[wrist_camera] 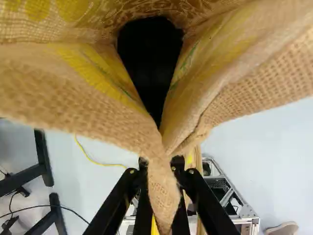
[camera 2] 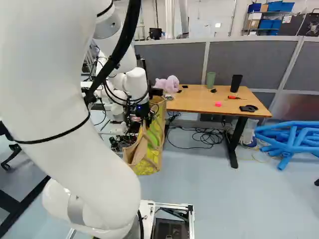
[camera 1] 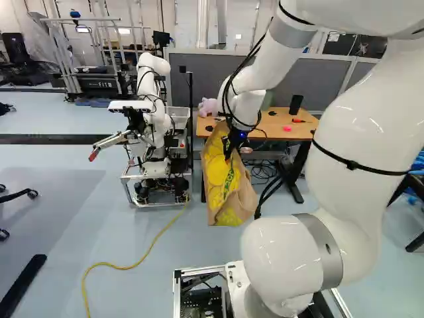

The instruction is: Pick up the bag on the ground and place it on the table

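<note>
The burlap bag with yellow print [camera 1: 222,173] hangs from my gripper [camera 1: 233,144] in front of the left end of the wooden table [camera 1: 278,126]. In the right base view the bag [camera 2: 155,144] is beside the table's near left corner, its top at about the height of the tabletop [camera 2: 199,103]. In the wrist view, the gripper [wrist_camera: 162,188] is shut on a folded edge of the bag [wrist_camera: 78,95], with a finger on each side of the cloth. The bag's mouth gapes ahead of the fingers, dark inside.
On the table are a pink plush toy [camera 2: 168,83], a green cup [camera 2: 211,78], a black cup [camera 2: 236,83] and small items. Another robot [camera 1: 154,112] stands left of the bag. Cables [camera 2: 199,137] lie under the table; blue tubes [camera 2: 289,139] lie to its right.
</note>
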{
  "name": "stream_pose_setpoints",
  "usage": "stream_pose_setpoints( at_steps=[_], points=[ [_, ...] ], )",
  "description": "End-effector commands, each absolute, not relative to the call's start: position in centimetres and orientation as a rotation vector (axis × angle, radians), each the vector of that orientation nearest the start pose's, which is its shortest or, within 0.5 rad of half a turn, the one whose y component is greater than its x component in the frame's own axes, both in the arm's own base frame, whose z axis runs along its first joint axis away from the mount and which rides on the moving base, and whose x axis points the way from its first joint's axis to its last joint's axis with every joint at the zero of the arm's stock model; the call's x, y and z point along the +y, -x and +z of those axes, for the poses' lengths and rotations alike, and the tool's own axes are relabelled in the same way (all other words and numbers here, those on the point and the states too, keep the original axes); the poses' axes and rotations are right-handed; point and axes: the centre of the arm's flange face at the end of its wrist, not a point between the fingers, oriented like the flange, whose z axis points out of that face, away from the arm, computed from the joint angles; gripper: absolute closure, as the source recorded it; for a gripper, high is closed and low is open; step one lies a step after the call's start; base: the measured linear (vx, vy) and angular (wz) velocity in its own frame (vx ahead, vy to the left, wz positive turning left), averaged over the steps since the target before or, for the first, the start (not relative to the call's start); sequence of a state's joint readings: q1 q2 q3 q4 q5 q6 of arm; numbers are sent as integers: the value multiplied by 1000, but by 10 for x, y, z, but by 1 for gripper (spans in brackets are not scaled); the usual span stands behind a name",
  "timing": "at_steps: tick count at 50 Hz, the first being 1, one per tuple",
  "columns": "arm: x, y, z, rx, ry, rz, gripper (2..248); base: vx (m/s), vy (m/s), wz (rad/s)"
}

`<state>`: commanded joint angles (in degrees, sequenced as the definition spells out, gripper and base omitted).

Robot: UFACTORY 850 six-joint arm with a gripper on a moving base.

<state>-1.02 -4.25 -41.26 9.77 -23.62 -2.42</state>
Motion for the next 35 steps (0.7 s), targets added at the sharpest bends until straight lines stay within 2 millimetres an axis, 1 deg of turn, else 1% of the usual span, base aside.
stream_pose_setpoints(
  at_steps=[35],
  points=[
    [-6,-421,462,195,3019,-389,217,0,0,0]
  ],
)
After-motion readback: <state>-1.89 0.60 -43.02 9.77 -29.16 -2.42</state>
